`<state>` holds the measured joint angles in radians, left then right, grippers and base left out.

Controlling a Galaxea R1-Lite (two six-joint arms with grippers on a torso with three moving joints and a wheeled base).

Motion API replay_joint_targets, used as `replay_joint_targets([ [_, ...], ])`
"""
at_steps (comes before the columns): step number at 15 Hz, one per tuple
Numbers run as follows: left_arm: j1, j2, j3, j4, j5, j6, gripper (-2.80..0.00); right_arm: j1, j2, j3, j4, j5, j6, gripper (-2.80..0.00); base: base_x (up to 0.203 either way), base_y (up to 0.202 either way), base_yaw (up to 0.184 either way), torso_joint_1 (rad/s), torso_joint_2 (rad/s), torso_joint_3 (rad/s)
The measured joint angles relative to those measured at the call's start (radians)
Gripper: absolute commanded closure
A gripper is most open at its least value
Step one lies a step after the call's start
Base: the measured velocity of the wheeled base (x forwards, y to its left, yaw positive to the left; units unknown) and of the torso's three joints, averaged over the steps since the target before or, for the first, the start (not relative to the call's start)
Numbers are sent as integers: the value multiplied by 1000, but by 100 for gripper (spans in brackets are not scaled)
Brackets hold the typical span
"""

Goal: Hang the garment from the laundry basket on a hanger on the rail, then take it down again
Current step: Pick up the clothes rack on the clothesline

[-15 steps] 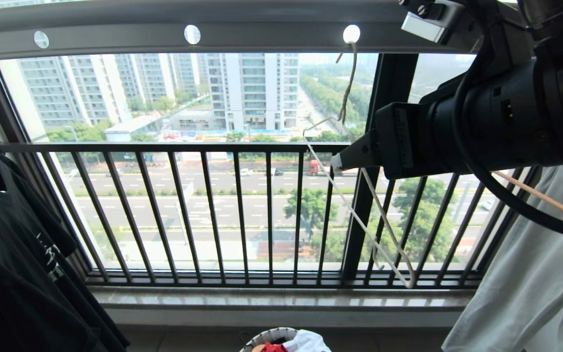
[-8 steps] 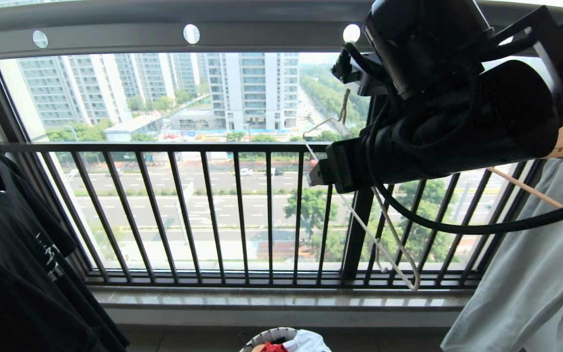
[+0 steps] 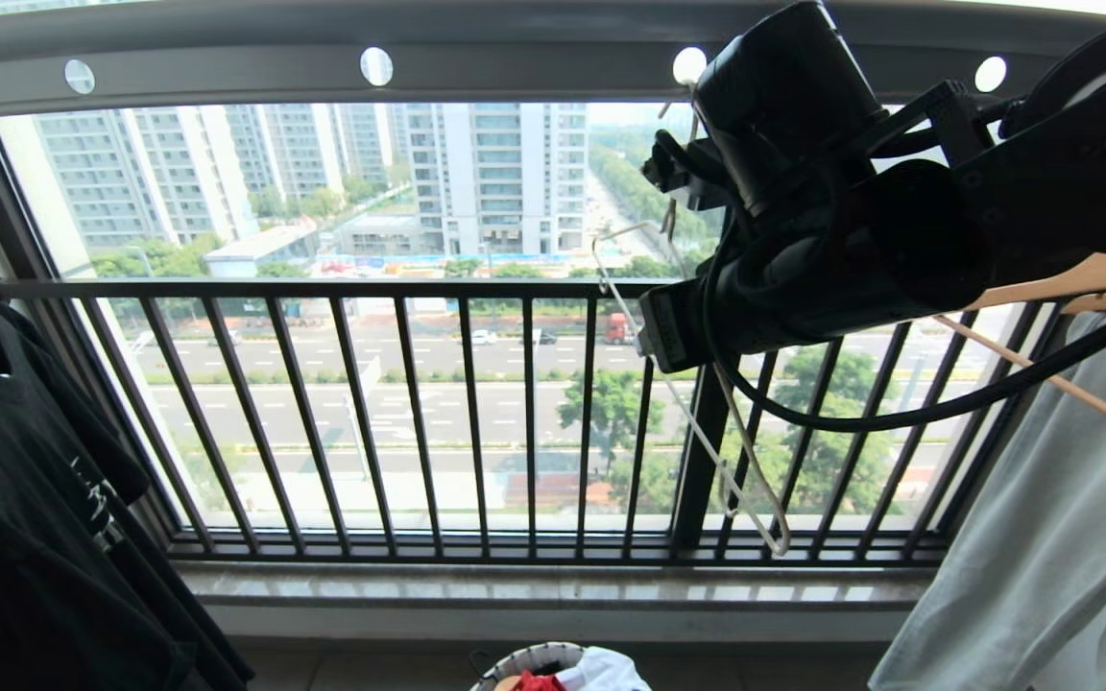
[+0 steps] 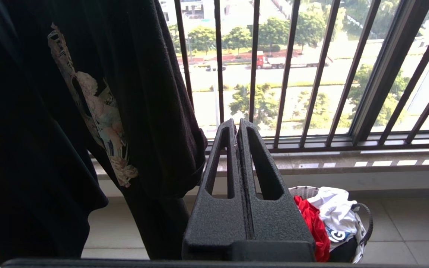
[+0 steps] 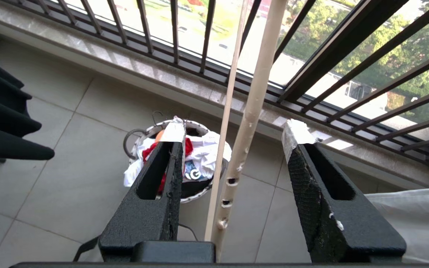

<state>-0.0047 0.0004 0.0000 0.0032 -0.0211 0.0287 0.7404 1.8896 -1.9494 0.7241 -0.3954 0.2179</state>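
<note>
The white wire hanger (image 3: 697, 432) hangs by its hook from a hole in the grey rail (image 3: 227, 67). My right gripper (image 3: 661, 334) is at the hanger's upper arm and points left and partly down. In the right wrist view the right gripper (image 5: 235, 130) is open. The hanger's two wires (image 5: 251, 111) run between its jaws and touch neither. On the floor below stands the laundry basket (image 3: 524, 657), with the red garment (image 5: 151, 149) bunched inside under white cloth. My left gripper (image 4: 235, 124) is shut and empty, parked low beside a black T-shirt.
A black T-shirt (image 3: 25, 499) hangs at the left. A pale grey-green garment (image 3: 1043, 557) hangs on a wooden hanger (image 3: 1091, 278) at the right. The black barred window railing (image 3: 419, 413) and stone sill (image 3: 515, 585) stand just behind the hanger.
My right arm has swung over in front of the rail and its wrist has turned, while the gripper stays at the hanger. The hanger's lower end has shifted slightly left.
</note>
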Motion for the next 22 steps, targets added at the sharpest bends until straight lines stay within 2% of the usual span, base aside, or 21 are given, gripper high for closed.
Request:
replay_joint_targets([
  [16, 0, 0, 0, 0, 0, 0, 0, 16, -57, 41, 12, -20, 1, 0, 0, 0, 0, 0, 0, 0],
  [20, 0, 0, 0, 0, 0, 0, 0, 38, -107, 51, 12, 65, -2, 0, 0, 0, 0, 0, 0, 0],
  [22, 0, 0, 0, 0, 0, 0, 0, 52, -130, 53, 8, 82, -3, 0, 0, 0, 0, 0, 0, 0],
])
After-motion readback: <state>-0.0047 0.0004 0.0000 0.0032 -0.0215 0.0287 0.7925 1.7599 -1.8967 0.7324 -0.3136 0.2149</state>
